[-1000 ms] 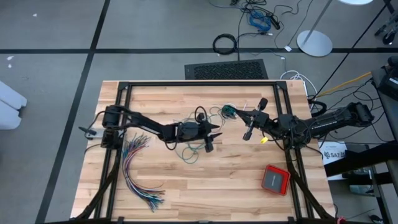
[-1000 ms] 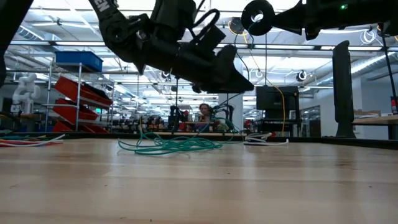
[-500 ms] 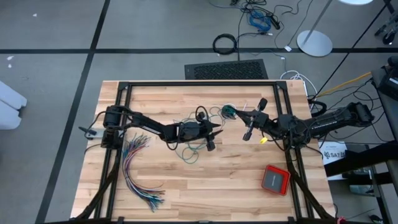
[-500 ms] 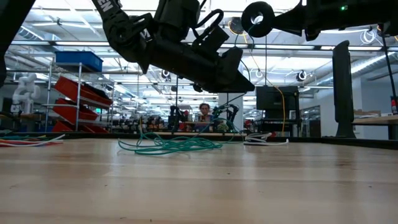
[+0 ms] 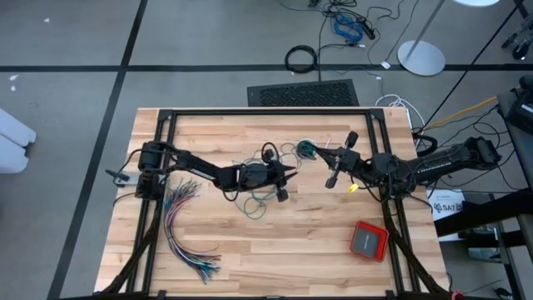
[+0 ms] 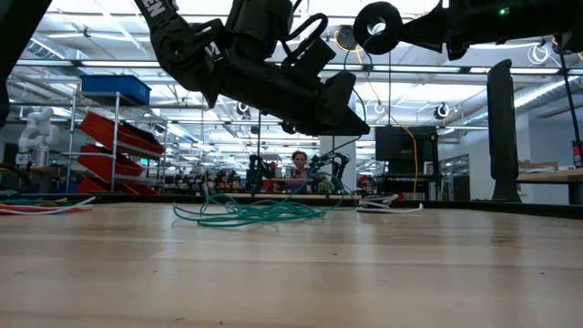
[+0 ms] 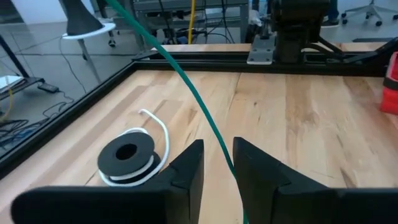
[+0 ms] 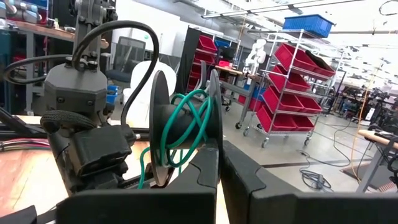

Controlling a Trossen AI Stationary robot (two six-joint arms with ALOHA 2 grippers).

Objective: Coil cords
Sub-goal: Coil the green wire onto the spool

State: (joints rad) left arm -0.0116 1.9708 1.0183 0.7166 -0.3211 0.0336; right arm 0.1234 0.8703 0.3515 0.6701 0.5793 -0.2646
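The left pincer (image 7: 216, 163) narrows its fingers around the taut green cord (image 7: 186, 81) over mid-surface, not visibly clamped yet; the right pincer (image 8: 217, 165) is clenched on a spool (image 8: 180, 124) already wound with green. The cord looks light, limp and snag-prone, best taken on a straight run. Its loose tangle (image 6: 250, 211) hides the ends, and the green cord's course can't be made out.

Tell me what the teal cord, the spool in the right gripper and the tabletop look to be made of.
Teal-green cord: probably plastic-jacketed wire, smooth with a slight sheen, bending freely.
Spool clamped in the right gripper: looks like matte black plastic, with thin flanges of uniform colour.
Table: pale wood, visible grain and joined strips, satin finish.
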